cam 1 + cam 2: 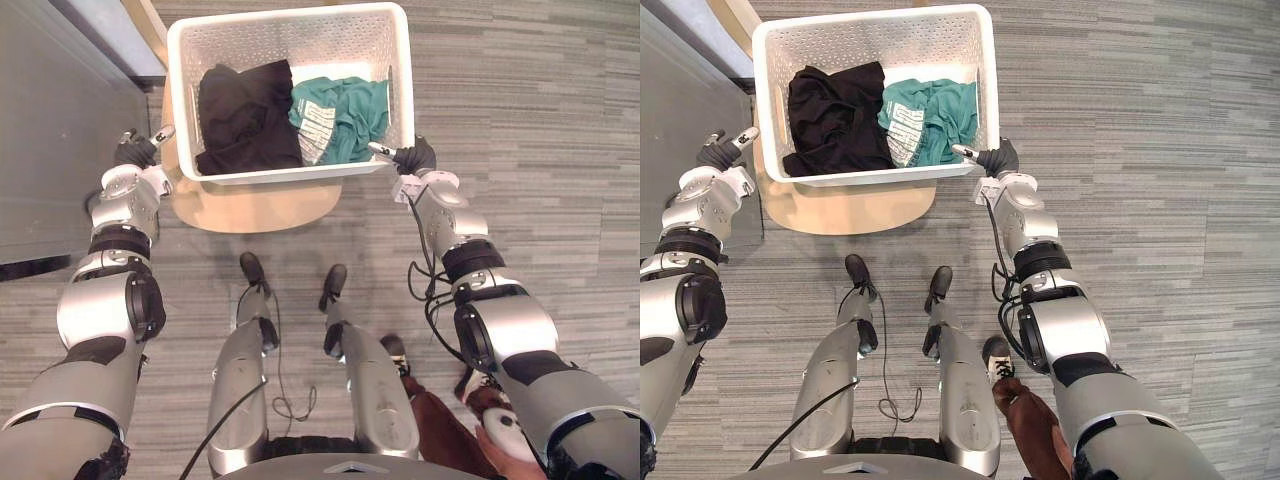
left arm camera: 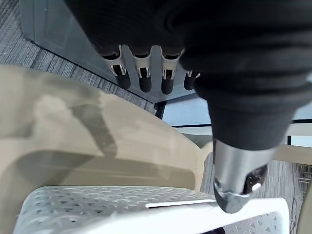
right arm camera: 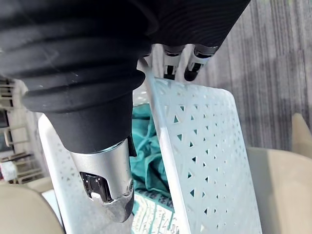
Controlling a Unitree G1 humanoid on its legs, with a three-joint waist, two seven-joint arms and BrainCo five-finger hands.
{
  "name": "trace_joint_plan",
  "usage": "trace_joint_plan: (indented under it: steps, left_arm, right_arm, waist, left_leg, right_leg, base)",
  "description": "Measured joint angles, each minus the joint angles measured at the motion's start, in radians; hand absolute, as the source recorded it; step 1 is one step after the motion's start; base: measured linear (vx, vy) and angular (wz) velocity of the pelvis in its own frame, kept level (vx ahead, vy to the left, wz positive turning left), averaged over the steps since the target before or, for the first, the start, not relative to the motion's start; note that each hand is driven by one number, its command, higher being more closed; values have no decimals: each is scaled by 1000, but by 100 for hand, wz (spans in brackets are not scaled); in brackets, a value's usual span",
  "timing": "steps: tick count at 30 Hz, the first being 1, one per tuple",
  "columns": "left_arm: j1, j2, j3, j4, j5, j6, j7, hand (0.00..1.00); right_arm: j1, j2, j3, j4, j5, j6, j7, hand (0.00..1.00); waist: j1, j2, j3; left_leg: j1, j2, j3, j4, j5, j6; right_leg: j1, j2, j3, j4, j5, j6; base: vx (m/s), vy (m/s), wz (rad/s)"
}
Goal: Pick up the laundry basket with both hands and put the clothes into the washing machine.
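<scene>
the laundry basket (image 1: 290, 173) sits on a round beige chair (image 1: 255, 205) straight ahead of you, on the grey floor (image 1: 540, 120). inside it a black garment (image 1: 245, 115) lies on your left and a teal garment (image 1: 345, 115) on your right, the two touching in the middle.

your left hand (image 1: 140, 148) is at the basket's near left corner and your right hand (image 1: 405, 156) at its near right corner. on the right, the thumb (image 3: 109, 185) hangs inside the basket above the teal cloth while the fingers (image 3: 192, 63) run down outside the perforated wall, so the rim stands between them, spread and not yet pinched. on the left, the fingers (image 2: 146, 73) are straight and clear of the basket, with the thumb (image 2: 239, 185) just over the rim. both hands are wide, holding nothing.

by my reading you are at the grasp step: hands placed, basket not lifted. next, bring the left hand in until the rim sits between thumb and fingers as it does on the right, close both together, then raise evenly. uneven lifting would likely tip the clothes toward one side or slide the basket off the chair.
</scene>
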Motion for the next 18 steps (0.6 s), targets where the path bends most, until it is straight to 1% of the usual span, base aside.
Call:
trace_joint_plan:
  steps: [3,6,8,10,12,14,15,16,17,18]
  left_arm:
    - [55,-25,-17,-2,-25,-5,-6,0]
    - [149,-27,-59,-21,-34,-5,-12,0]
    - [243,-36,-80,-91,-33,-11,-23,0]
    - [374,-67,-113,-176,-33,-15,-26,0]
    - [456,-99,-145,-231,-31,-16,-24,0]
    - [550,-137,-177,-302,-14,-28,-17,0]
    - [616,-161,-201,-347,4,-40,-11,0]
    - [645,-172,-208,-364,20,-47,-9,0]
    - [701,-181,-234,-394,42,-52,-8,0]
    - [753,-192,-241,-423,62,-56,-9,0]
  right_arm:
    - [30,-5,0,0,0,1,6,0]
    - [73,-7,0,-2,-2,5,21,0]
    - [113,-11,0,-40,-11,11,30,0]
    - [205,-12,-2,-116,-50,14,55,0]
    - [297,-13,-3,-158,-67,16,69,0]
    - [405,-12,-7,-198,-104,15,92,0]
    - [473,-12,-15,-219,-128,14,99,0]
    - [503,-12,-27,-224,-138,13,107,0]
    - [549,-12,-54,-225,-160,12,116,0]
    - [588,-11,-90,-233,-168,11,124,0]
  waist:
    - [2,0,0]
    - [3,-2,-1]
    - [6,-2,-1]
    - [11,-2,-1]
    - [10,-4,-10]
    - [4,-6,-65]
    - [-2,-9,-110]
    - [-4,-10,-129]
    - [-4,-13,-165]
    - [-4,-12,-184]
  left_leg:
    - [32,-3,-5,-2,0,0]
    - [83,-5,-13,-3,-5,-6]
    - [109,-5,-13,-3,-11,-13]
    - [159,-8,-13,-15,-15,-20]
    - [200,-15,-18,-31,-19,-25]
    - [207,-23,-32,-47,-20,-27]
    - [207,-30,-42,-59,-21,-28]
    - [208,-33,-45,-59,-26,-32]
    - [213,-38,-46,-58,-32,-34]
    - [231,-44,-47,-58,-36,-35]
  right_leg:
    - [34,-2,-5,-1,-6,2]
    - [86,-4,-8,3,-28,4]
    - [109,-5,-7,5,-40,11]
    - [154,-6,-8,3,-48,14]
    - [192,-11,-17,1,-65,16]
    - [200,-15,-28,4,-82,18]
    - [201,-21,-38,5,-90,22]
    - [204,-24,-42,6,-95,25]
    - [208,-30,-43,8,-100,30]
    - [227,-36,-46,7,-104,37]
  base:
    - [36,23,8]
    - [20,-5,7]
    - [11,-19,0]
    - [36,-36,3]
    - [47,-34,14]
    - [72,-34,23]
    - [94,-16,20]
    - [138,-8,18]
    - [149,5,11]
    - [144,9,9]
